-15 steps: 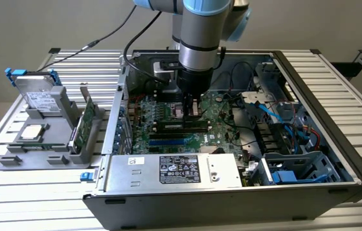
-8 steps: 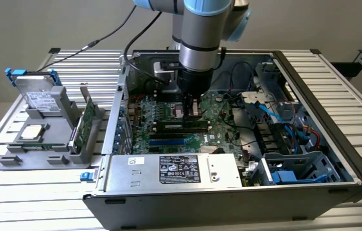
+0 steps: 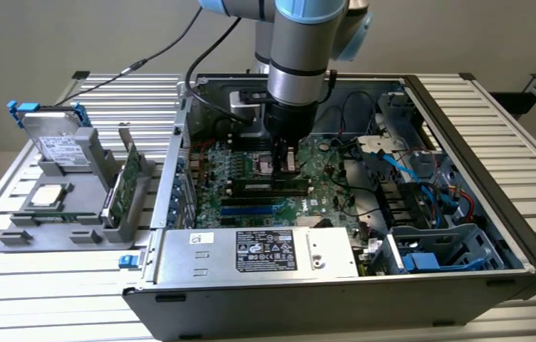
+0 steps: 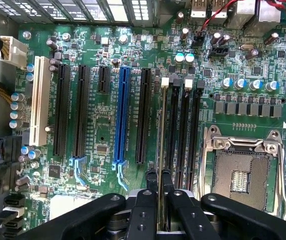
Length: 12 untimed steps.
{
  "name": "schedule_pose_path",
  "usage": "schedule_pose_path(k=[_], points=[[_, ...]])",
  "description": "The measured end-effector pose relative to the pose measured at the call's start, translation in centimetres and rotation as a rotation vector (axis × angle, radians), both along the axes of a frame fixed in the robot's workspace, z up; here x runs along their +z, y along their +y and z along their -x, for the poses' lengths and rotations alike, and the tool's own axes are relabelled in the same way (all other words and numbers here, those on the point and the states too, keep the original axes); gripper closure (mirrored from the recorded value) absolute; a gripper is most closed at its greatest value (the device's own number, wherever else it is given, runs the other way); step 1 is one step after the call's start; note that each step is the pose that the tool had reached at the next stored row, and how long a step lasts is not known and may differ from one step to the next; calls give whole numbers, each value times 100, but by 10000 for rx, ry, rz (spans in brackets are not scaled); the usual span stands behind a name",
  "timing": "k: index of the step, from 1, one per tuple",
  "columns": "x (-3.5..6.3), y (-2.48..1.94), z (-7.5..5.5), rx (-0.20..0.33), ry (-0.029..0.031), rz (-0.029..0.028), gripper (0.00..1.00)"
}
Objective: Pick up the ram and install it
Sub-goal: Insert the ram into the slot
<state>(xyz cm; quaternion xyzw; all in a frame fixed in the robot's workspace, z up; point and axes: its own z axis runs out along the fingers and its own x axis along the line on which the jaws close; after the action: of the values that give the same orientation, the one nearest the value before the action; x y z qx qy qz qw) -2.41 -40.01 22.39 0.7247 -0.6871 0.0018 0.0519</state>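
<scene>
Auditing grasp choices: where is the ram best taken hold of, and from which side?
Grip the ram by its flat faces at the top edge, coming from above the board. It stands on edge, long and thin, along the memory slots, so jaws pinching across its thickness, as here, leave the contact edge free.

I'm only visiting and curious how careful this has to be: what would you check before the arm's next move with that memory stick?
1. Grip: the gripper is shut on the ram: ok.
2. Alignment: the ram runs along the memory slots: ok.
3. Seating: the ram pressed into a slot: cannot tell, it is seen edge-on.
4. Latches: the white slot latches open: cannot tell.
5. Wiring: the blue cable lies apart from the arm: ok.
6. Neighbours: the CPU socket lies apart from the gripper: ok.
</scene>
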Motion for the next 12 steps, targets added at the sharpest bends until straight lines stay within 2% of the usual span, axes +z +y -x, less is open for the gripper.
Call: schedule_pose_path(k=[12], points=[[0,0,-2,-96,7,-1,87]])
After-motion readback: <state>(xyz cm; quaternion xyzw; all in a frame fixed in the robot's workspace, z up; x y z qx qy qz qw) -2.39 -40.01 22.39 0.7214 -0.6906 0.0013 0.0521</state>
